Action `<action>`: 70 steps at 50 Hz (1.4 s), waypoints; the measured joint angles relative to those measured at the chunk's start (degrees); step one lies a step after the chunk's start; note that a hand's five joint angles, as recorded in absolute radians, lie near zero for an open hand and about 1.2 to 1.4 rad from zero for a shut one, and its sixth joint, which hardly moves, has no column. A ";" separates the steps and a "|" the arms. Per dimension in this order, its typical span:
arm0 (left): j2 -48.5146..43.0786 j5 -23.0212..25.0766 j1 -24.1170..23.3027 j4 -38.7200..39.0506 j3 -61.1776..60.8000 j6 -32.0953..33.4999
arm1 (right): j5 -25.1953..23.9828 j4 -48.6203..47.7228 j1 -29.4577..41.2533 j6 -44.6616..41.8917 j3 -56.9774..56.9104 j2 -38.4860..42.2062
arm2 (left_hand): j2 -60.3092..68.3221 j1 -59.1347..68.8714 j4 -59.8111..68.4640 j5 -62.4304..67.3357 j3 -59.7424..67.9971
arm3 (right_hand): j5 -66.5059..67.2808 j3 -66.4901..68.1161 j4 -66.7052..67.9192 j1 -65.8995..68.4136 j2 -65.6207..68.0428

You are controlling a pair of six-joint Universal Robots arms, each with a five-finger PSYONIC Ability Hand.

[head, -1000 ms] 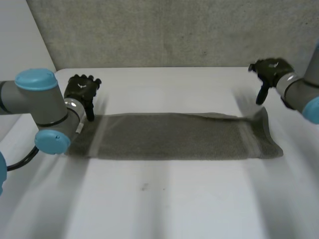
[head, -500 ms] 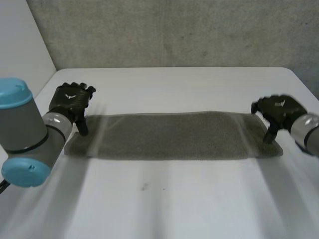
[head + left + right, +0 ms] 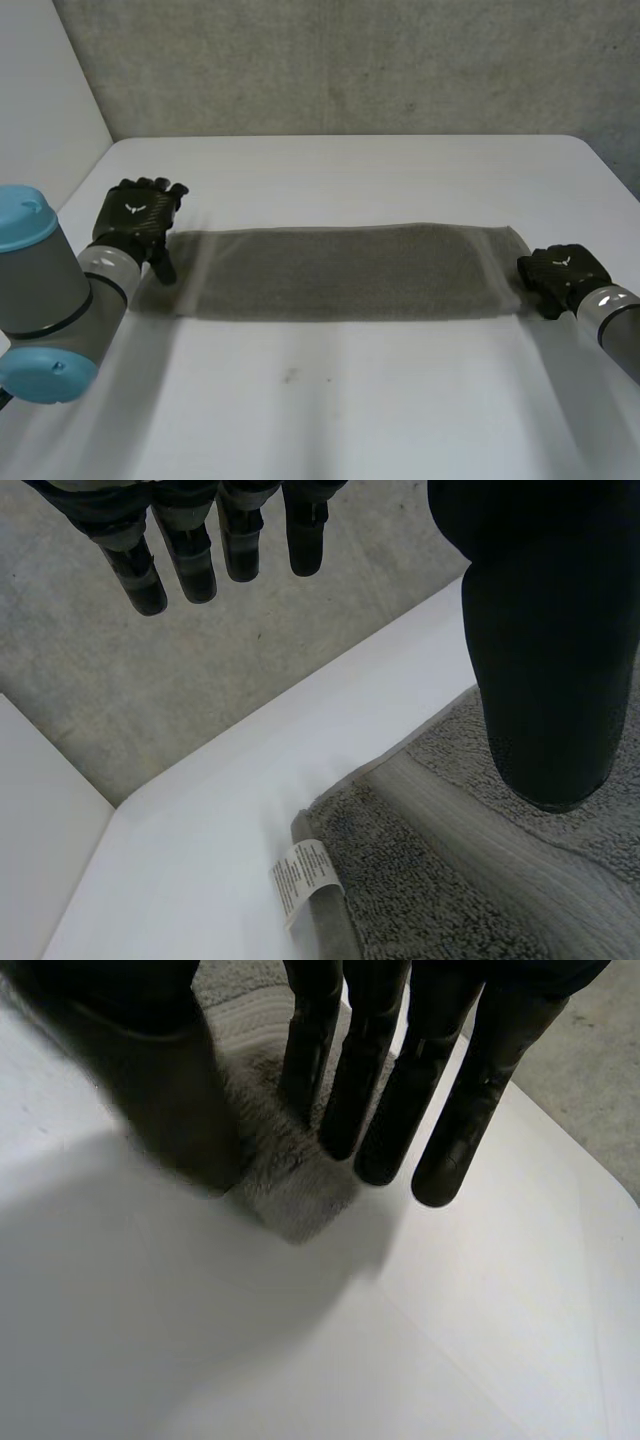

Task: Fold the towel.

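The robot's black left hand point(image 3: 138, 218) is released: its fingers point(image 3: 190, 550) are straight and spread well away from the thumb, and it holds nothing. It hovers over the far left corner of the long grey terry towel point(image 3: 340, 272). The thumb tip hangs low over the towel's woven end band; whether it touches the cloth is hard to make out. Just beside that corner, a small white care label point(image 3: 303, 877) sticks out from the towel's hem. The black right hand point(image 3: 562, 272) is also released, with its fingers point(image 3: 380, 1090) straight and pointing down at the towel's near right corner. The corner lies between fingers and thumb, but nothing is pinched. The towel lies flat and unfolded, stretched left to right across the middle of the white table point(image 3: 350, 410). In the head view the right hand covers the very tip of the near right corner, and the left wrist hides part of the towel's left end
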 measured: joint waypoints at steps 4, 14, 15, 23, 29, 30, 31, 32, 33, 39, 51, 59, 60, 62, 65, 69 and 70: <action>0.08 -0.01 0.11 0.34 -0.10 0.01 | 0.12 0.14 -0.27 -0.06 -1.04 0.57 | -0.01 0.00 -0.01 0.00 0.00 | 12.76 13.31 13.54 10.35 11.22; 0.12 -0.04 -0.03 0.62 -0.23 0.01 | 0.50 0.55 -5.05 -0.89 -2.50 0.76 | -0.03 0.00 -0.02 0.00 0.00 | 12.76 13.31 13.60 10.37 11.22; 0.13 -0.05 -0.01 0.63 -0.24 0.01 | 0.52 0.70 -6.61 -1.61 -2.98 0.89 | -0.03 0.00 -0.02 0.00 0.00 | 12.76 13.31 13.60 10.38 11.22; 0.36 -0.05 0.20 0.56 -0.30 0.00 | 0.81 4.38 -17.05 -9.82 -8.10 0.50 | -0.04 0.00 -0.02 0.00 0.00 | 12.76 13.31 13.60 10.65 11.22; 1.15 -0.06 0.29 0.57 -0.42 -0.02 | 1.46 9.86 -15.14 -8.67 -14.75 -1.65 | -0.05 0.00 -0.02 0.00 0.00 | 12.94 13.31 13.60 10.83 11.23; 1.26 -0.07 0.31 0.57 -0.42 -0.02 | 1.53 10.25 -14.22 -7.97 -15.42 -1.95 | -0.05 0.00 -0.02 0.00 0.00 | 13.02 13.31 13.60 10.84 11.23; 1.43 -0.09 0.31 0.57 -0.44 -0.04 | 1.66 10.96 -11.61 -6.21 -16.89 -2.57 | -0.05 0.00 -0.02 0.00 0.00 | 13.17 13.32 13.60 10.85 11.38; 1.51 -0.09 0.30 0.57 -0.45 -0.05 | 1.73 11.21 -10.28 -5.35 -17.58 -2.84 | -0.05 0.00 -0.02 0.00 0.00 | 13.19 13.53 13.60 10.85 11.44; 1.67 -0.12 0.30 0.57 -0.47 -0.07 | 1.97 11.60 -7.35 -3.63 -18.93 -3.25 | -0.05 0.00 -0.02 0.00 0.00 | 13.19 13.79 13.60 10.85 11.45; 2.22 -0.21 0.22 0.54 -0.63 -0.27 | 4.15 12.04 12.28 2.66 -25.51 -2.27 | -0.05 0.00 -0.02 0.00 0.00 | 13.20 13.98 13.60 10.87 11.76; 2.55 -0.23 -0.33 0.61 -1.31 -0.36 | 6.78 12.09 43.59 3.27 -35.91 13.84 | -0.06 0.00 -0.02 0.00 0.00 | 13.20 14.04 13.60 10.89 11.76; 2.54 -0.22 -0.58 0.63 -1.61 -0.35 | 9.51 14.17 47.85 3.77 -38.27 18.57 | -0.06 0.00 -0.02 0.00 0.00 | -37.70 -35.64 -36.21 -38.54 -37.23; 2.53 -0.22 -0.59 0.64 -1.68 -0.35 | 10.15 14.09 47.24 4.61 -37.34 17.09 | -0.07 0.00 -0.02 0.00 0.00 | -44.64 -43.16 -43.49 -45.75 -44.34; 2.53 -0.22 -0.59 0.67 -1.77 -0.35 | 11.02 13.32 44.93 7.41 -34.06 12.46 | -0.07 0.00 -0.02 0.00 0.00 | -49.98 -49.02 -48.60 -50.65 -49.03; 2.52 -0.22 -0.59 0.79 -1.77 -0.35 | 10.88 11.82 40.51 11.61 -27.92 5.48 | -0.07 0.00 -0.02 0.00 0.00 | -49.98 -49.10 -48.60 -51.38 -49.02; 2.53 -0.22 -0.58 1.46 -1.79 -0.35 | 8.91 10.65 32.52 15.04 -17.58 -2.13 | -0.07 0.00 -0.02 0.00 -0.11 | -49.98 -49.10 -48.60 -51.43 -49.02; 2.53 -0.23 -0.58 1.60 -1.81 -0.35 | 8.33 10.53 30.89 15.25 -15.48 -3.09 | -0.07 0.00 -0.02 0.00 -0.12 | -49.98 -49.10 -48.60 -51.44 -49.02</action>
